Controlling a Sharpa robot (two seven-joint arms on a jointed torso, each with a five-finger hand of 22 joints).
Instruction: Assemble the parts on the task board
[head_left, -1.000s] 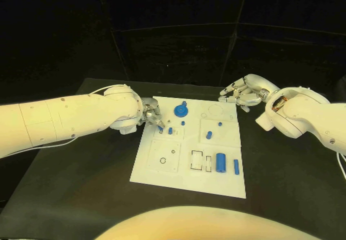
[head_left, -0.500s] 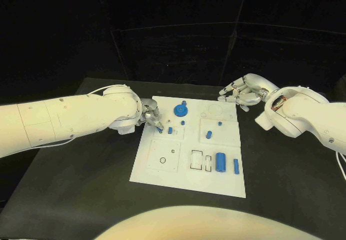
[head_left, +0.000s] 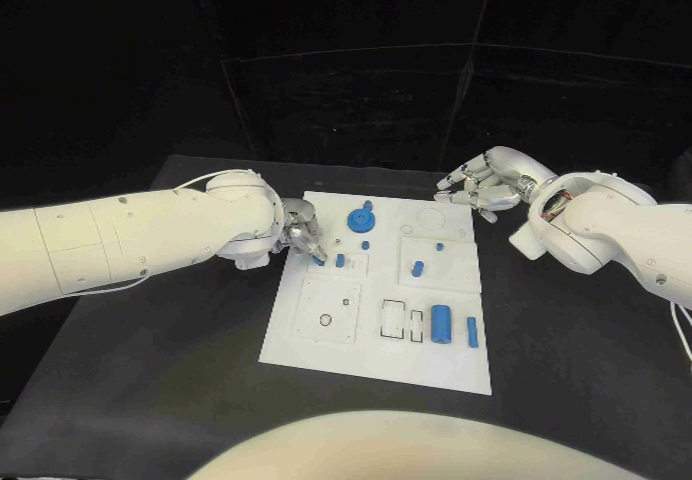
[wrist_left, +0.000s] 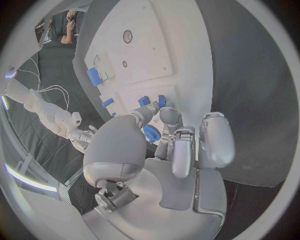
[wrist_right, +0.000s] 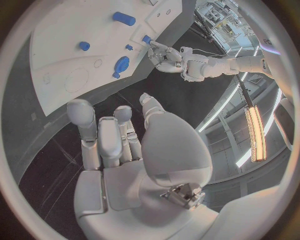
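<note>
The left hand (head_left: 299, 232) is reaching in from the left of the head view to the board's upper-left corner, and its fingertips (head_left: 313, 250) are pinching a small blue peg (head_left: 319, 258), holding it low over the task board (head_left: 378, 352), seemingly so that it can be set into one of the sockets there. In the left wrist view the same fingers are curling together around the peg (wrist_left: 150, 134), with one more blue piece (wrist_left: 154, 100) lying on the white plate just beyond them. The right hand (head_left: 483, 183) is waiting off the board's upper-right corner, above the black table (head_left: 144, 340), its fingers partly curled and holding nothing; it is probably parked there to leave the left hand room. Most parts are sitting on the board: a blue gear (head_left: 361, 218) near the upper middle, a short peg (head_left: 340, 262) just right of the left hand's fingertips, another peg (head_left: 417, 268) right of centre, and a thick cylinder (head_left: 441, 324) beside a slim bar (head_left: 472, 333) at the lower right. Judging from these spots, the assembly is partway along, and seating the pinched peg will call for a careful, upright lowering.
</note>
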